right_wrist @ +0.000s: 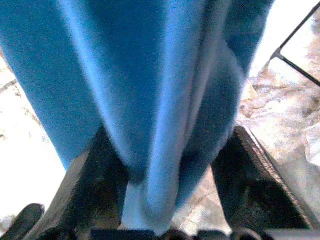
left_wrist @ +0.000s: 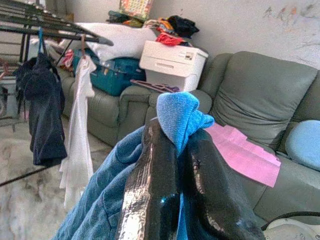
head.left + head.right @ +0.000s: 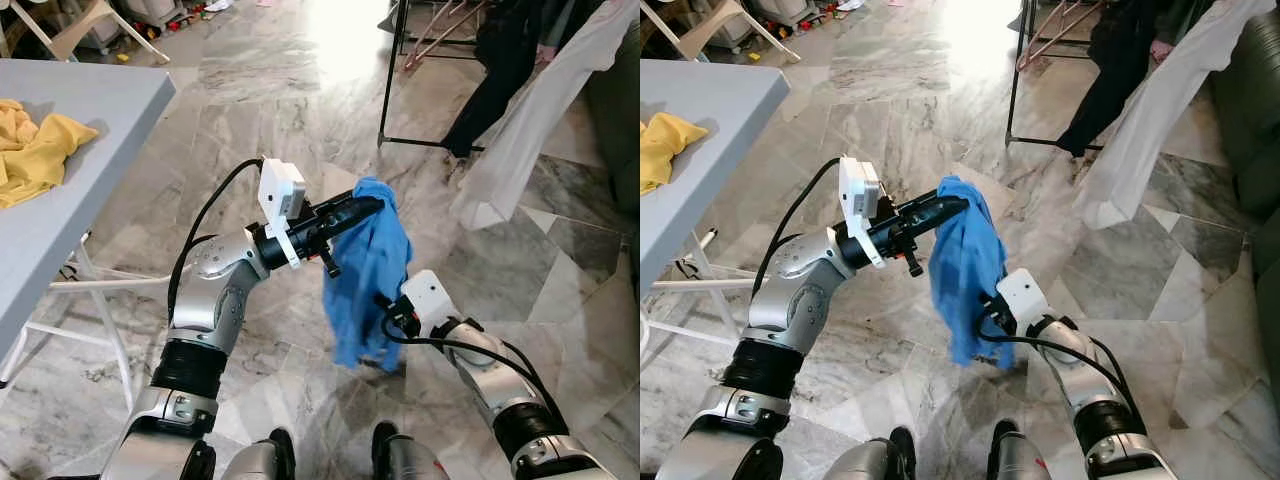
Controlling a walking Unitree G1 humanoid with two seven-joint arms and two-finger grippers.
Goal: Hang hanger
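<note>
Right gripper (image 1: 165, 165) sits low and close, its black fingers (image 1: 95, 175) spread wide with the lower folds of the blue garment (image 3: 368, 265) hanging between them. Up above, the left gripper (image 3: 362, 208) is clamped tight on the top of that garment, which dangles over the marble floor (image 3: 250, 110). Beyond stands the drying rack (image 2: 45, 27) with a white shirt (image 3: 530, 120). On the grey worktop (image 3: 90, 110) lies a yellow cloth (image 3: 35, 150).

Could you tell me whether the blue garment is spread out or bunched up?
Bunched: the blue garment hangs in loose folds, pinched at its top by the left pincer.
</note>
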